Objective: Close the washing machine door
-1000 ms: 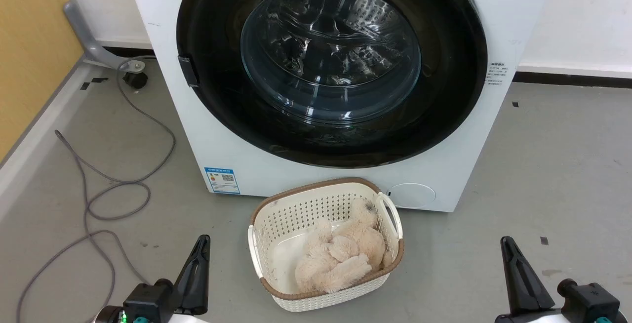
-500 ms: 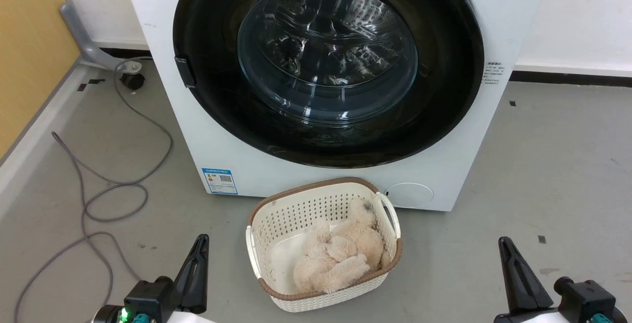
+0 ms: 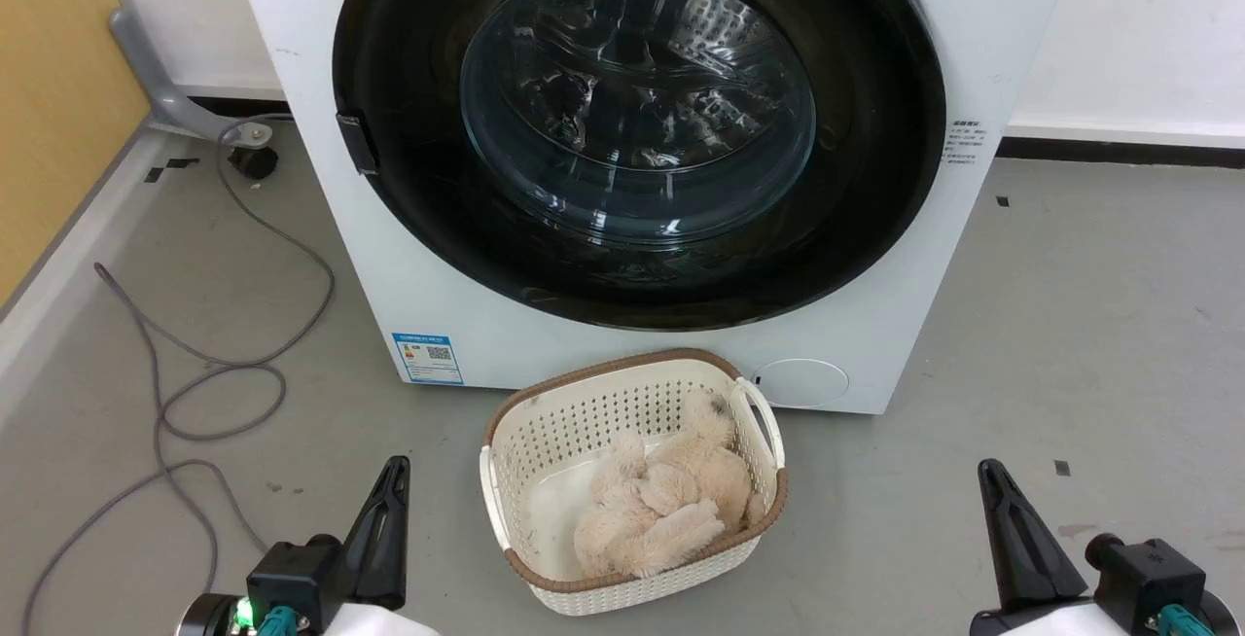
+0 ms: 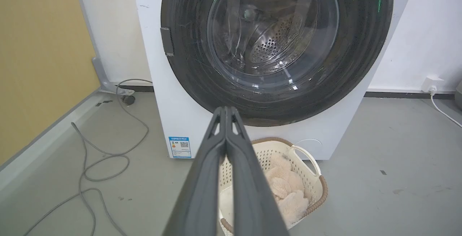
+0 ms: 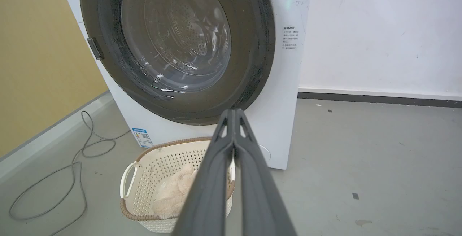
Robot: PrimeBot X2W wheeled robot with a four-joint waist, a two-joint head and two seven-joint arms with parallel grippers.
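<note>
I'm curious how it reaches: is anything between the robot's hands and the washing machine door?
Only a cream basket on the floor below the washing machine door, between the left hand and right hand. Above it the way to the door looks free.

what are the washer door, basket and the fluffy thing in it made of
Washing machine door: clear glass bowl, reflective and see-through, in a glossy black rim, probably plastic. Basket: matte cream plastic, moulded holes, brown woven-look rim. Fluffy thing: beige plush, long fuzzy pile.
</note>
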